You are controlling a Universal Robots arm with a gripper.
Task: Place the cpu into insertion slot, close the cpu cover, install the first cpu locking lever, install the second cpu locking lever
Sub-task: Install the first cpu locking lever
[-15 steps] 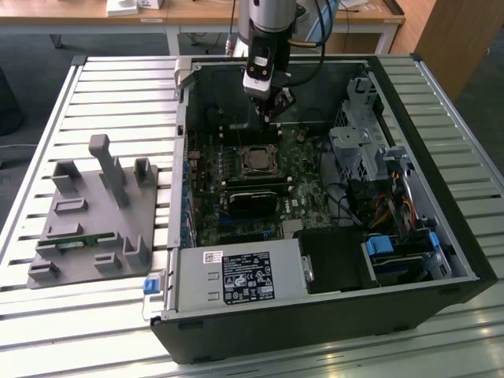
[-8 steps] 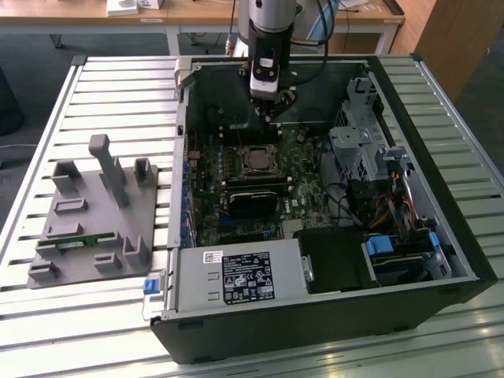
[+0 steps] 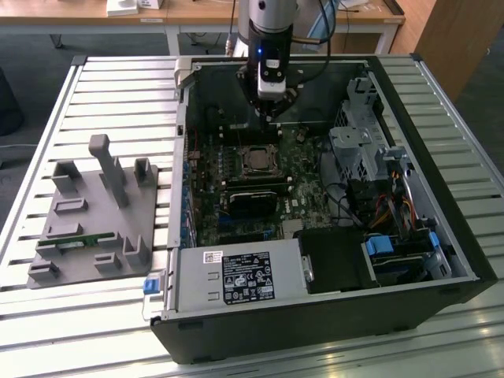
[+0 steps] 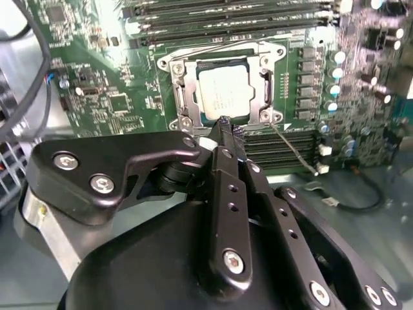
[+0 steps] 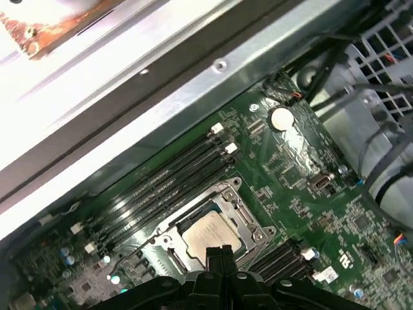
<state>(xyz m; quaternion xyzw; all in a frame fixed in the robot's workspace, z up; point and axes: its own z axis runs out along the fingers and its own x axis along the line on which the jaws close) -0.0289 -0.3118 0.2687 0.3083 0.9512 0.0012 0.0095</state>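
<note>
The gripper (image 4: 224, 123) hangs by the cpu cover (image 4: 182, 97), jaws pressed together (nothing held); it could slip off the thin locking lever (image 4: 293, 152) and gouge the motherboard (image 4: 97, 97).

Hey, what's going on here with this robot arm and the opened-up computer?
A robot arm is reaching into an open computer case. The cpu sits in the insertion slot, with the cpu cover down around it. The gripper, fingers together and holding nothing, is at the cover's edge; I cannot tell whether it touches. A thin wire lever angles away from the socket, apparently unlatched.
</note>
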